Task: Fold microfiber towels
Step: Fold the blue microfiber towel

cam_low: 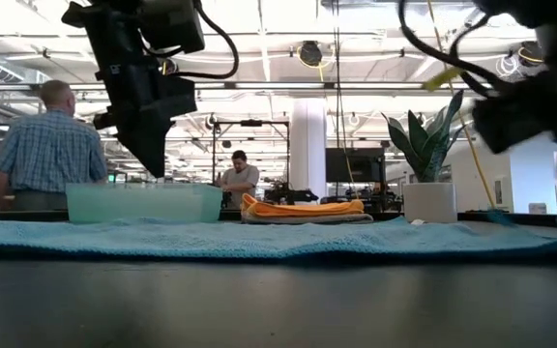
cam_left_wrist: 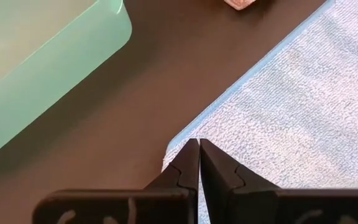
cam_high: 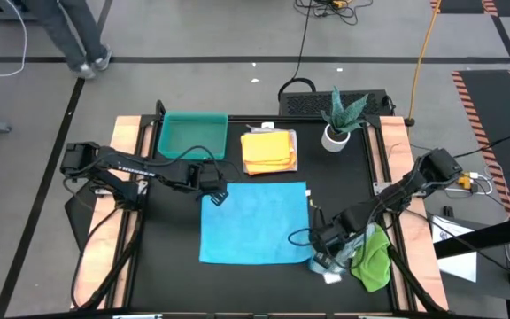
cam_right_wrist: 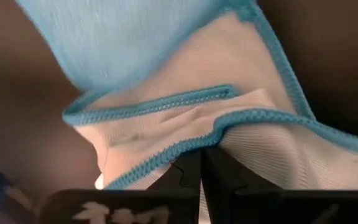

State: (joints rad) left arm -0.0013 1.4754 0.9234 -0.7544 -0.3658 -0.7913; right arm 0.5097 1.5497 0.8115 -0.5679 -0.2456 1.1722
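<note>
At the far left of the tabletop, the teal tray sat empty near the back edge. Just in front of it, the left gripper was closed at the back-left corner of the bright blue towel; the left wrist view showed the fingertips pinched together right at that corner, though I could not tell whether cloth was caught between them. The blue towel lay spread flat in the middle of the tabletop, not yet folded. Behind it, beside the tray, a yellow-orange towel rested as a neat folded stack, so that piece looked finished. Further right stood a potted plant. At the front right, the right gripper was closed on a corner of blue-edged cloth, a pale piece separate from the spread towel, bunched. Beside it a green towel lay crumpled, still waiting. By my reading, the task was early: one folded, one started, others left.
</note>
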